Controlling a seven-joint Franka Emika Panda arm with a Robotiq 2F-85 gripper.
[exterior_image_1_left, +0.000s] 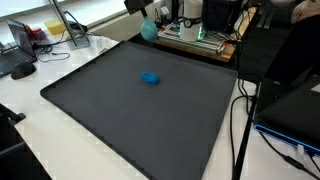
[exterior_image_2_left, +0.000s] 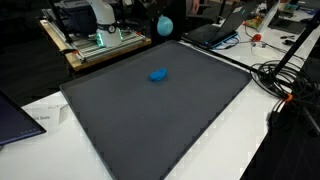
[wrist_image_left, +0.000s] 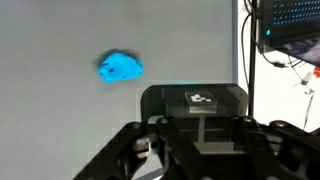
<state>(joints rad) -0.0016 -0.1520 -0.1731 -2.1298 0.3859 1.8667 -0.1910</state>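
A crumpled bright blue lump (exterior_image_1_left: 150, 77) (exterior_image_2_left: 158, 73) lies on the dark grey mat (exterior_image_1_left: 130, 120) (exterior_image_2_left: 160, 120), towards its far side. My gripper (exterior_image_1_left: 146, 20) (exterior_image_2_left: 163, 16) hangs high over the mat's far edge, shut on a round teal object (exterior_image_1_left: 148, 29) (exterior_image_2_left: 164, 25) that shows beneath it in both exterior views. In the wrist view the gripper (wrist_image_left: 195, 100) fills the lower middle with its fingers drawn together. Only a thin teal rim shows above them. The blue lump (wrist_image_left: 120, 68) lies to the upper left, well apart from the fingers.
The mat covers most of a white table (exterior_image_1_left: 80, 50). Behind it stands a machine with green lights on a wooden board (exterior_image_1_left: 195, 32) (exterior_image_2_left: 95, 38). Laptops (exterior_image_1_left: 15, 45) (exterior_image_2_left: 222, 28) and loose cables (exterior_image_1_left: 243, 115) (exterior_image_2_left: 285, 80) lie along the table's sides.
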